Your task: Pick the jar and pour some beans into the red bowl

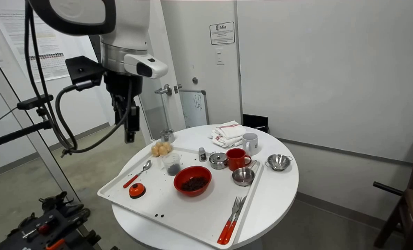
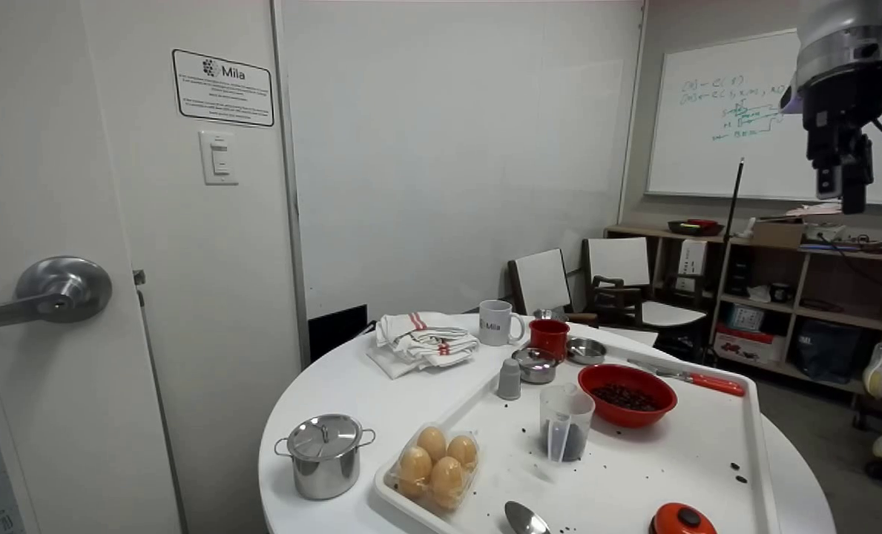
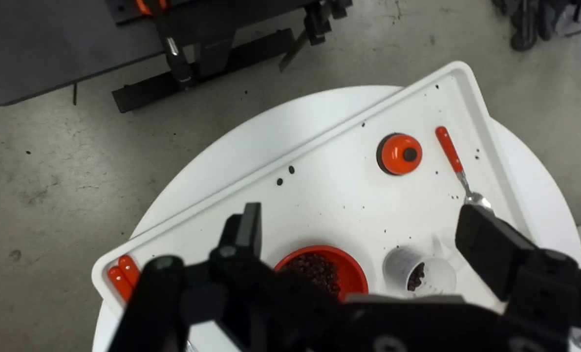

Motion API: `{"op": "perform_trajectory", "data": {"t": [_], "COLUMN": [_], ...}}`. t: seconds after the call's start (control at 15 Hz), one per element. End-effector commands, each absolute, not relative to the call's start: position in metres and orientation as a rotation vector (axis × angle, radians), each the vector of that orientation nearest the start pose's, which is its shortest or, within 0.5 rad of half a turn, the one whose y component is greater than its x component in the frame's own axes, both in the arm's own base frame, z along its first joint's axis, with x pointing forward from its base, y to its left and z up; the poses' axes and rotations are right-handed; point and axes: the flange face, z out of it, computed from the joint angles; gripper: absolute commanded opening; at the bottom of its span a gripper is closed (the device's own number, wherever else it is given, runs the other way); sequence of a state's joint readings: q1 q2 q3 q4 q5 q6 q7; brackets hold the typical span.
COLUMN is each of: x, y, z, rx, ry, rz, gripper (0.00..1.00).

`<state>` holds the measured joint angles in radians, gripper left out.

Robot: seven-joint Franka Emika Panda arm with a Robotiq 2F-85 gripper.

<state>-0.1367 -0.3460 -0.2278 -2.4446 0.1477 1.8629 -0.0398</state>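
On the bench (image 1: 275,184) we see the jar (image 2: 568,415) near the red bowl (image 2: 631,420) of beans (image 3: 314,270); the fingers (image 3: 488,247) stand apart.

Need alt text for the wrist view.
View down past an open gripper onto a white tray: a red bowl of dark beans, partly hidden, beside it a clear cup holding more. Toward the upper right lie a red-orange domed object and a red-handled spoon.

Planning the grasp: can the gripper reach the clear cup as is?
Probably yes: the gripper hangs open and empty, and nothing covers the clear cup. The red bowl sits close, but the wrist view shows a gap between them.
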Motion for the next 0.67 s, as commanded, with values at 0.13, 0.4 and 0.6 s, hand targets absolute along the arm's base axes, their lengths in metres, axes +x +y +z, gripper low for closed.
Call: {"op": "perform_trajectory", "data": {"t": [0.13, 0.4, 0.6], "x": [0.429, 0.464, 0.489], "y": [-0.073, -0.023, -0.004], "z": [0.396, 0.376, 0.354], "rx": [-2.713, -2.677, -2.638], "ry": [0.918, 1.177, 1.380], "rz": [0.103, -0.065, -0.126], "gripper": [1.00, 1.00, 1.00]}}
